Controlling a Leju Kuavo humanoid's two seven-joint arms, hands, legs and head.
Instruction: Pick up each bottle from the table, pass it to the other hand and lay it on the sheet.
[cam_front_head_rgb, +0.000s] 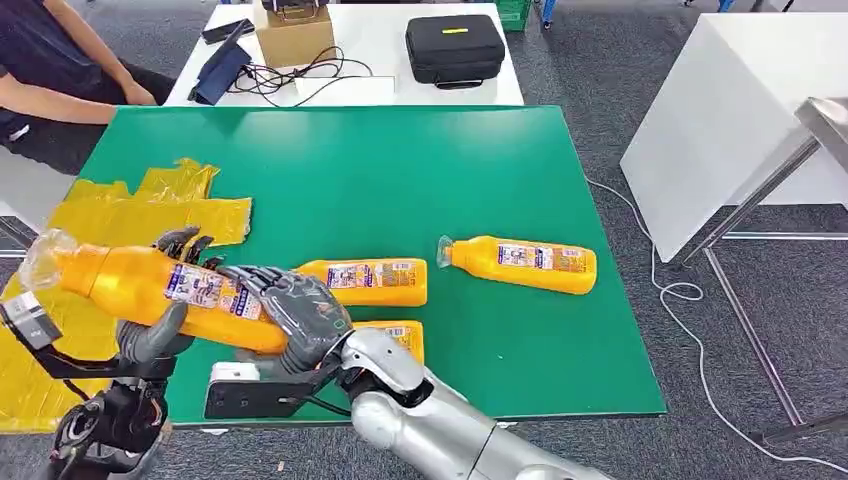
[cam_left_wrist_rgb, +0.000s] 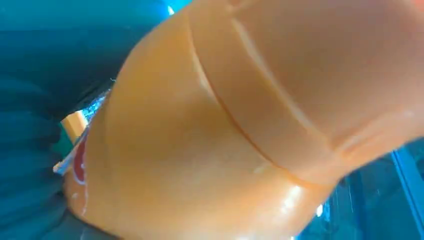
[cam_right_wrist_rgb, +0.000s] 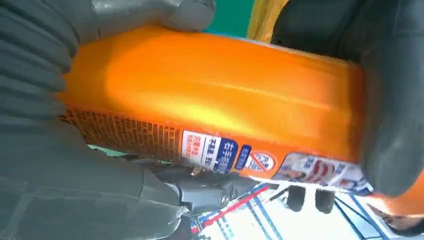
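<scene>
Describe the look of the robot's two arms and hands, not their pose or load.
The right arm has a smooth, rounded silver shell. Its right hand is dark grey with a ribbed cover and thick grey digits. The left hand is likewise grey, on a black wrist frame carrying a small grey box; dark cabling coils at the left arm.

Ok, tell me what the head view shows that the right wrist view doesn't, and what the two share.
Head view alone: three more orange bottles lying on the table, one of them apart to the right, and a person's arm at the far left corner.

Right wrist view alone: the held bottle's label print up close.

Both: the green table, the yellow sheet, and the held bottle, gripped by the right hand and the left hand together.
</scene>
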